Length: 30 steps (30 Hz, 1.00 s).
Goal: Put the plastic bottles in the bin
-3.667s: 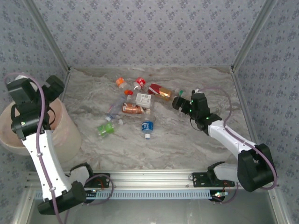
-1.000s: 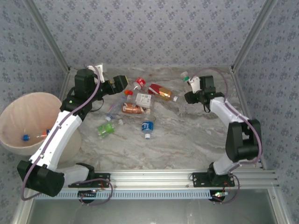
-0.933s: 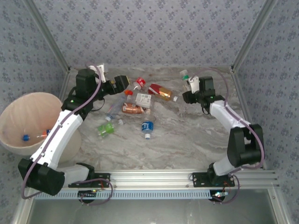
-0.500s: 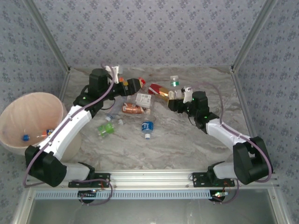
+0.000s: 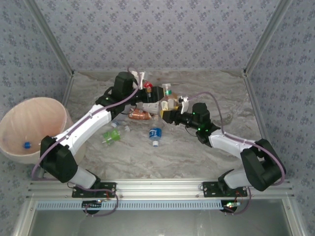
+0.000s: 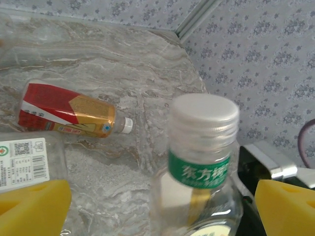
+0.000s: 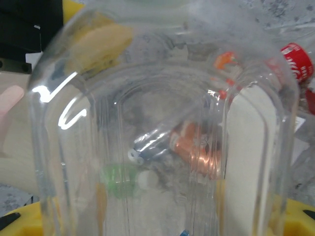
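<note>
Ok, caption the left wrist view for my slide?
Open left hand straddles a white-capped, green-labelled clear bottle; a red-and-gold bottle lies on the marble table beyond.

From my console, the bin (image 5: 18, 129) sits beside the table's (image 5: 197, 147) left edge, one bottle (image 5: 25, 145) inside, loose bottles (image 5: 139, 114) clustered mid-table, an upright bottle (image 5: 167, 90) at their far edge between my left gripper (image 5: 156, 93) and right gripper (image 5: 166, 115).
</note>
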Available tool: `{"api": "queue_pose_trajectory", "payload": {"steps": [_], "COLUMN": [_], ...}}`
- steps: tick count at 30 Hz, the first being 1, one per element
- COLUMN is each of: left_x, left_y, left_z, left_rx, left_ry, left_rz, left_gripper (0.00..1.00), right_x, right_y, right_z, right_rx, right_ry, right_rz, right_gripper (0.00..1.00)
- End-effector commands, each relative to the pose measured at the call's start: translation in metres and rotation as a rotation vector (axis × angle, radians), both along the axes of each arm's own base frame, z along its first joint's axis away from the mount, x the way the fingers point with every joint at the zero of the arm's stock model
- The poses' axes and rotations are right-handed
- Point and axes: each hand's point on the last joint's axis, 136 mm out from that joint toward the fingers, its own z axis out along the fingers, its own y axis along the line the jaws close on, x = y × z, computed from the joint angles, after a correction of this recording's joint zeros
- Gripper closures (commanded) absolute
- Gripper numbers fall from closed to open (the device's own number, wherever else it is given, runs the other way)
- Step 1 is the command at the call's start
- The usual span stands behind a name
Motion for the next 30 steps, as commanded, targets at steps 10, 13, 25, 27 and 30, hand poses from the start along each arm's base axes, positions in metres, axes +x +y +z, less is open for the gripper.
{"api": "queue_pose_trajectory", "payload": {"steps": [10, 13, 25, 27, 30], "left_x": [0.020, 0.023, 0.020, 0.019, 0.016], "left_y": [-0.006, -0.007, -0.011, -0.011, -0.012], "left_z": [-0.003, -0.007, -0.012, -0.010, -0.008], "left_rx": [0.060, 0.074, 0.112, 0.112, 0.105], "left_ry": [-0.023, -0.016, -0.012, -0.015, -0.016], "left_rz": [0.085, 0.093, 0.057, 0.054, 0.039], "left_gripper": [0.10, 0.13, 0.49, 0.51, 0.54], "right_x": [-0.019, -0.021, -0.022, -0.020, -0.018], "right_y": [0.036, 0.040, 0.049, 0.049, 0.049], "right_z": [0.024, 0.024, 0.020, 0.020, 0.016], "right_rx": [0.126, 0.122, 0.112, 0.109, 0.093], "right_ry": [-0.046, -0.046, -0.024, -0.016, 0.005], "right_rz": [0.148, 0.166, 0.185, 0.178, 0.168], "right_gripper": [0.50, 0.50, 0.47, 0.46, 0.43]}}
